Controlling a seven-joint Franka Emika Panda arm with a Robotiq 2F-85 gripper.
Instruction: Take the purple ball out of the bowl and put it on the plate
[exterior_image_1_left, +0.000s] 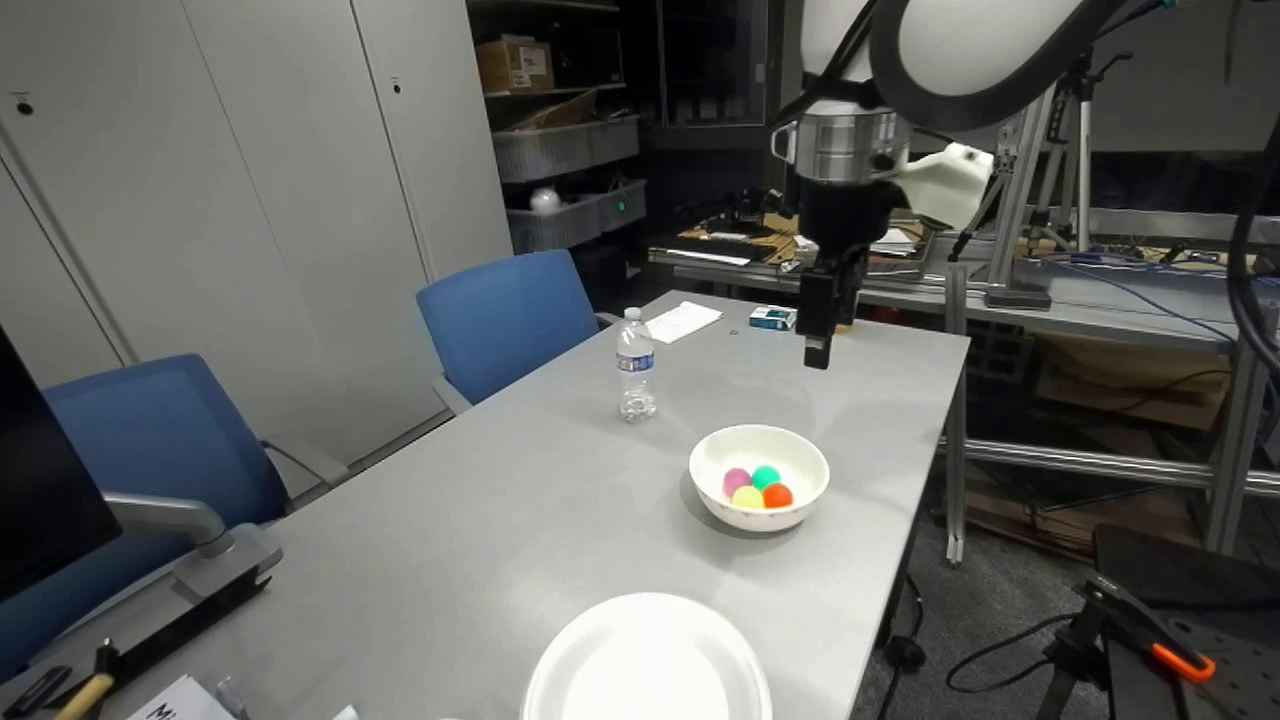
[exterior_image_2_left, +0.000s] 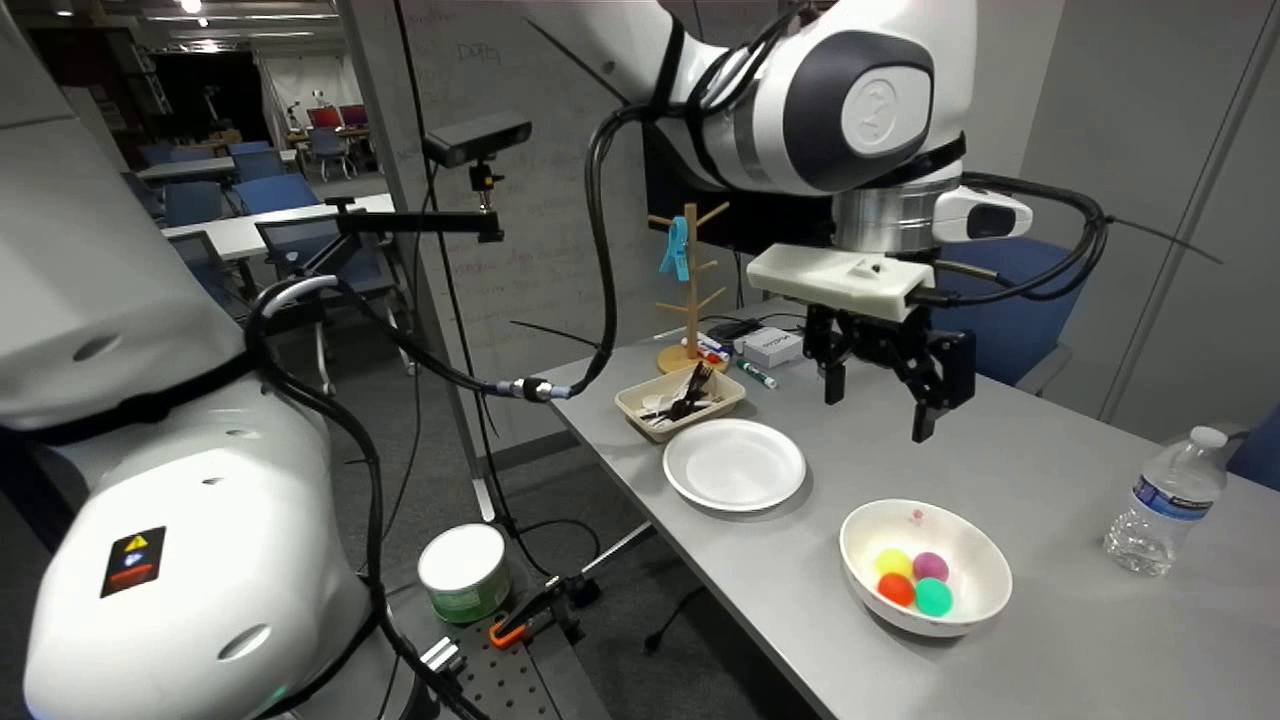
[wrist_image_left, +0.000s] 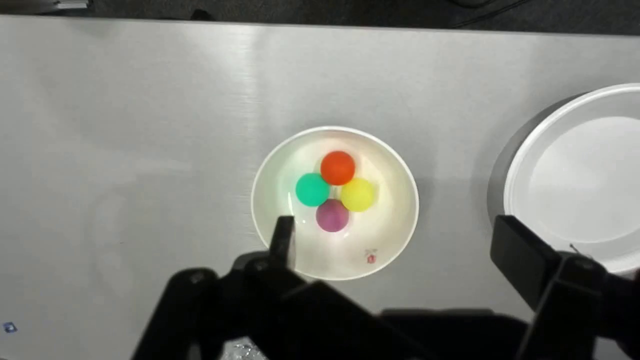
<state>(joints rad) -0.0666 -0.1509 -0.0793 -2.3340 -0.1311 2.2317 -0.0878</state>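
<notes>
Trainee: State the hazards, largest item first.

Instructor: The grey desk (exterior_image_2_left: 1060, 500) carries the work items. In an exterior view, the rimmed white plate (exterior_image_2_left: 735, 465) lies near its left edge. Risk: a round load released high or off-centre may roll over the low rim.

Trainee: And the white bowl (exterior_image_2_left: 950, 535)?

Instructor: It stands nearer and to the right of the plate. Risk: tipping or sliding. Probable cause: contact with the raised side on descent.

Trainee: Report the gripper (exterior_image_2_left: 880, 410).

Instructor: It hangs above the desk with its fingers (wrist_image_left: 283, 240) well apart and nothing between them. In the wrist view, the left finger overlaps the bowl's rim and the right finger overlaps the plate's edge. Descent without sideways correction would probably cause that contact.

Trainee: And the target?

Instructor: The purple ball (wrist_image_left: 332, 215) is inside the bowl. In the wrist view it touches the green ball (wrist_image_left: 312, 190) on its left and the yellow ball (wrist_image_left: 357, 195) on its right; the red ball (wrist_image_left: 338, 168) sits opposite. Risk: clamping a neighbour, or the target slipping out. Cause: scant finger clearance and a round surface.
</notes>
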